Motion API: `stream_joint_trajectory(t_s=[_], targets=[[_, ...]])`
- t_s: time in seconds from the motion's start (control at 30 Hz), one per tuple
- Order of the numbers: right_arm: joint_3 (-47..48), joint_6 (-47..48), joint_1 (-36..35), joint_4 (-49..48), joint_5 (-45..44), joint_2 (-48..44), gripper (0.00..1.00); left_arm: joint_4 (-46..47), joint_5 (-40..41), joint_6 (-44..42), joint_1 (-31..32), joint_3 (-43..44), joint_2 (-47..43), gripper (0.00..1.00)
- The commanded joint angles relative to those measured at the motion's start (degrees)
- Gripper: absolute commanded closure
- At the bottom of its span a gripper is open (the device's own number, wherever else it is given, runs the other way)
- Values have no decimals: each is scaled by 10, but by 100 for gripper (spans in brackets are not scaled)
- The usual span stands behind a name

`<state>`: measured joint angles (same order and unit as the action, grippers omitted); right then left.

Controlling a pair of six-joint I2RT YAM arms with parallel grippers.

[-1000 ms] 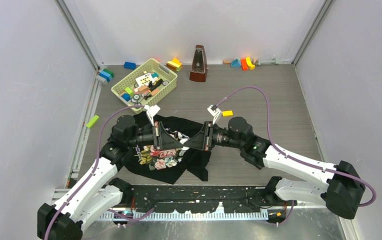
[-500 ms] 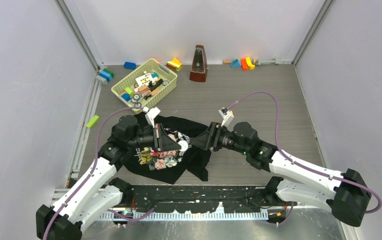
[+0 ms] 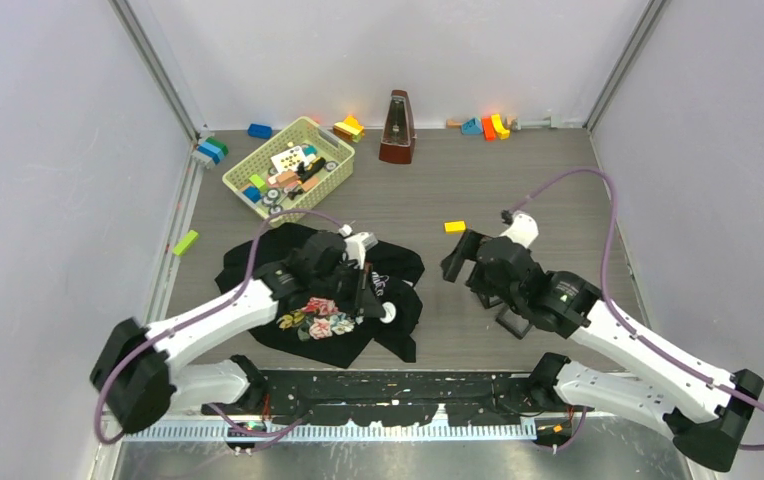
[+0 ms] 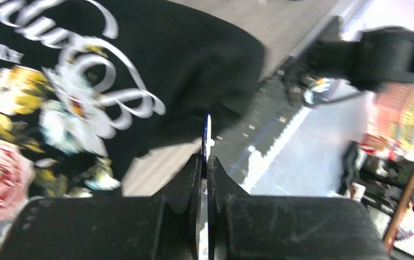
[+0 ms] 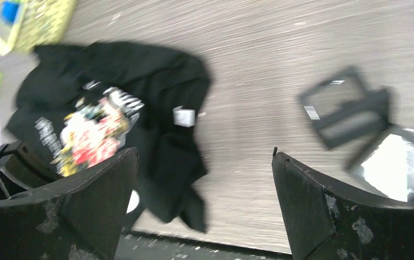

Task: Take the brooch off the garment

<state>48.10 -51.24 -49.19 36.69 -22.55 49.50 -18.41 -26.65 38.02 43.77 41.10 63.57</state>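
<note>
The left gripper (image 4: 206, 160) is clamping tight on the brooch (image 4: 206, 132). The brooch is standing edge-on, its long axis running straight out past the fingertips, above the garment's (image 4: 183, 70) near-right hem. The garment is lying along the worktop's (image 3: 538, 190) near edge, left of centre. The right gripper (image 5: 205, 154) is gaping wide and carrying nothing, well to the right. Showing: one brooch, one garment, two black boxes (image 5: 345, 111).

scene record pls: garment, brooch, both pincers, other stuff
garment: black floral T-shirt, lying crumpled
left pincer: shut on brooch, seen edge-on
brooch status: looks free of the fabric, not certain
right pincer: open, empty, off the garment
other: yellow basket of toys, metronome at the back
</note>
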Motion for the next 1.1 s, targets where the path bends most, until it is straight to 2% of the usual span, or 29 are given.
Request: stream_joint_trajectory(t_s=[0.0,0.1,0.2,0.3,0.37,0.5,0.57,0.67,0.9,1.07], targets=[[28,-90,36,184,-164,-19,0,12,112,-39,-5,51,109,100],[15,-125,68,195,-163,-12,1,-38,207,-66,-39,98,194,100],[9,-145,111,186,-145,11,4,-60,300,-61,-110,126,260,100],[8,-150,145,175,-123,52,11,-114,480,-81,-125,159,265,100],[-5,-145,168,148,-94,70,15,-139,548,-101,-111,168,243,100],[-38,-161,205,82,-47,94,23,-104,585,-153,-19,145,170,100],[-42,-168,215,76,-41,106,26,-75,609,-165,36,127,135,100],[-45,-170,220,71,-35,119,31,-31,611,-185,80,106,86,100],[-64,-174,225,46,-27,120,46,69,551,-247,125,65,34,100],[-70,-171,226,44,-21,119,51,101,502,-270,133,63,44,100]])
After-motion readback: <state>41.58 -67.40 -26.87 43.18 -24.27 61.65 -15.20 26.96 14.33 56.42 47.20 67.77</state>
